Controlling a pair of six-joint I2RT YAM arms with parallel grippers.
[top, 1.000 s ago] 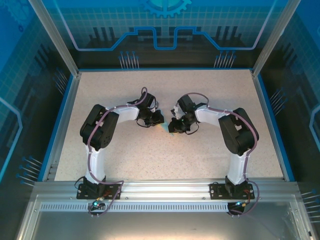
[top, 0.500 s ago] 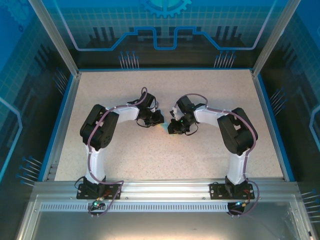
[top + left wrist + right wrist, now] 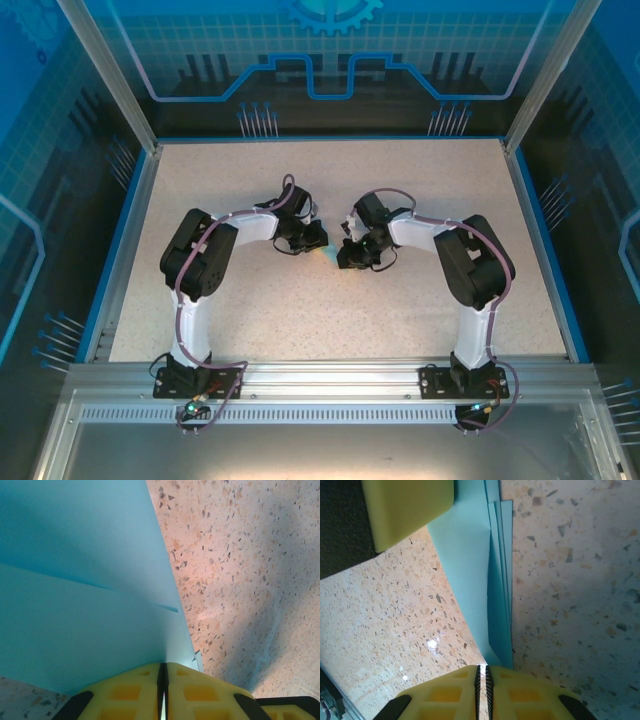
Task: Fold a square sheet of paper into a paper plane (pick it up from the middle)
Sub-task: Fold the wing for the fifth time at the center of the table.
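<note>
The square sheet of paper (image 3: 90, 605) is pale cyan-blue and folded into layers that narrow to a point (image 3: 470, 555). From above it shows as a small blue patch (image 3: 328, 250) between the two grippers at mid-table. My left gripper (image 3: 162, 667) is shut on its edge, with the paper running straight into the closed yellow pads. My right gripper (image 3: 482, 669) is shut to a hairline slit through which the table shows. The paper's pointed end meets its right fingertip (image 3: 520, 680), beside the slit. A left-gripper finger (image 3: 405, 505) appears at the top of the right wrist view.
The speckled beige table (image 3: 300, 330) is walled by a blue rim (image 3: 120, 240) and metal posts. Both arms bend inward, their wrists (image 3: 300, 232) (image 3: 365, 240) almost touching at the middle. An aluminium rail (image 3: 330, 375) runs along the near edge.
The right jaws have drawn slightly closer together. The left gripper and the paper have not visibly moved.
</note>
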